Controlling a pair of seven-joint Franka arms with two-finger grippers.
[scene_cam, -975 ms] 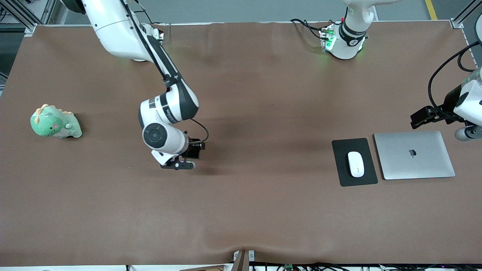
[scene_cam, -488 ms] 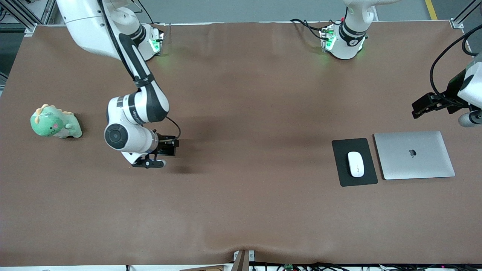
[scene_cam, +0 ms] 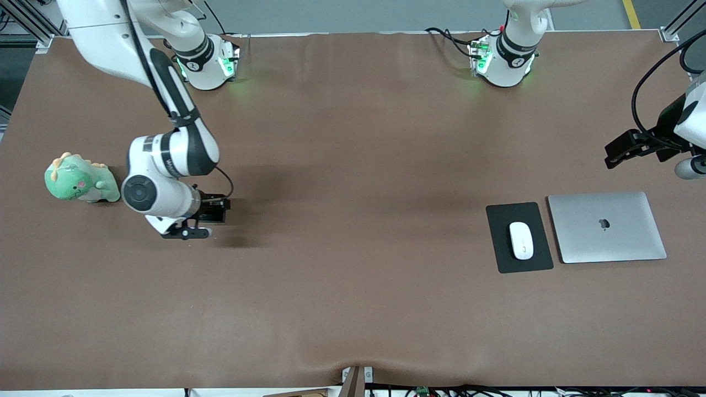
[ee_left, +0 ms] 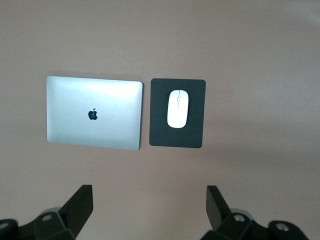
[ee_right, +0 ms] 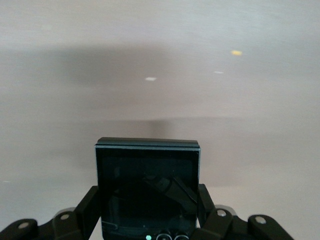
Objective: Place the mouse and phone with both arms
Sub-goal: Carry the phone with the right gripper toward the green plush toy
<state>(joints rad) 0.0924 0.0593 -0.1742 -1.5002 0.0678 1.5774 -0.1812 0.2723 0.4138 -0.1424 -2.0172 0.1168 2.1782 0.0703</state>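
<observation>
Right gripper [scene_cam: 212, 210] pinching the black phone [ee_right: 147, 192] between its fingers [ee_right: 86, 210], up over bare brown table [scene_cam: 353, 309] beside a green plush dinosaur [scene_cam: 81, 178]. Left gripper [ee_left: 147, 207] spread wide, holding nothing, up over the left arm's end of the table above a closed silver laptop [scene_cam: 606, 226] bearing an Apple logo. White mouse [scene_cam: 520, 240] lying on a black mouse pad [scene_cam: 518, 236], just beside the laptop toward the right arm's end.
</observation>
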